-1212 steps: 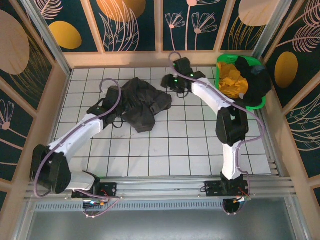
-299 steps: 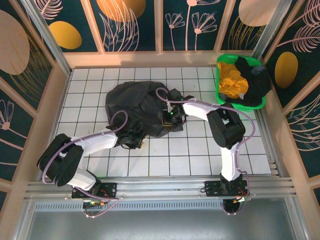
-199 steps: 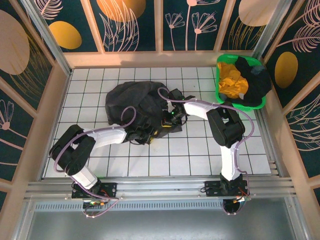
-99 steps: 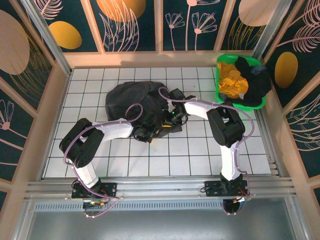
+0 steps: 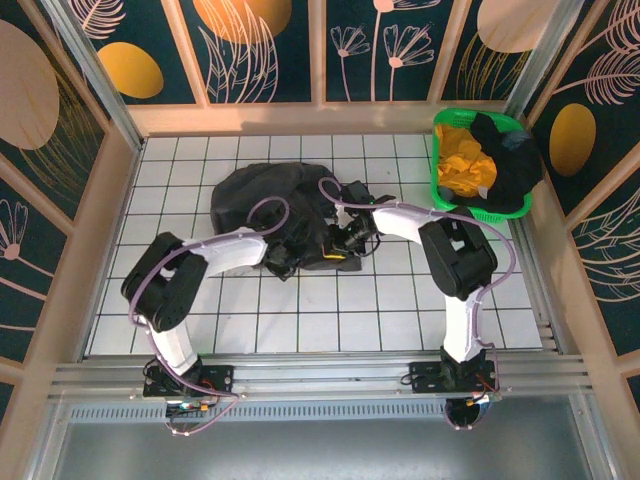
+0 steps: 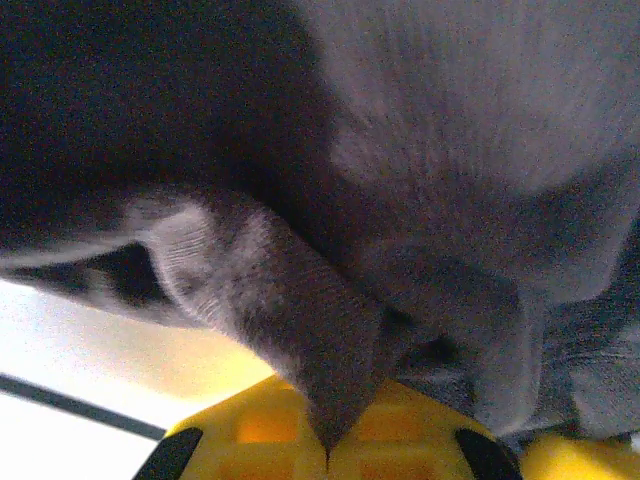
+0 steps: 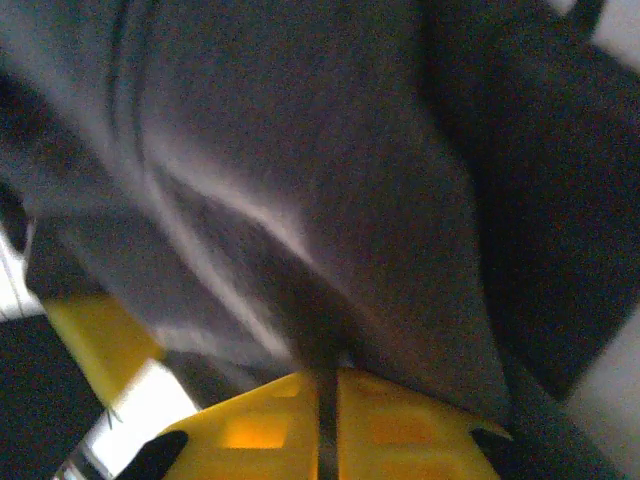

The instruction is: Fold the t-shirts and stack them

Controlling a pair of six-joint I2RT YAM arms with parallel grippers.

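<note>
Charcoal shirt bunched mid-back on table, near-right edge clenched in left gripper, right gripper pinching cloth just beside it, bare tiles in front and on both sides, basket well apart in far-right corner.

The left end effector has slid right along the near edge of the charcoal-black cloth t-shirt and pinched shut on a fold, its elbow drawn inward. The right end effector has moved toward the near side. The t-shirt, crumpled earlier, now lies as a broader mound.
</note>
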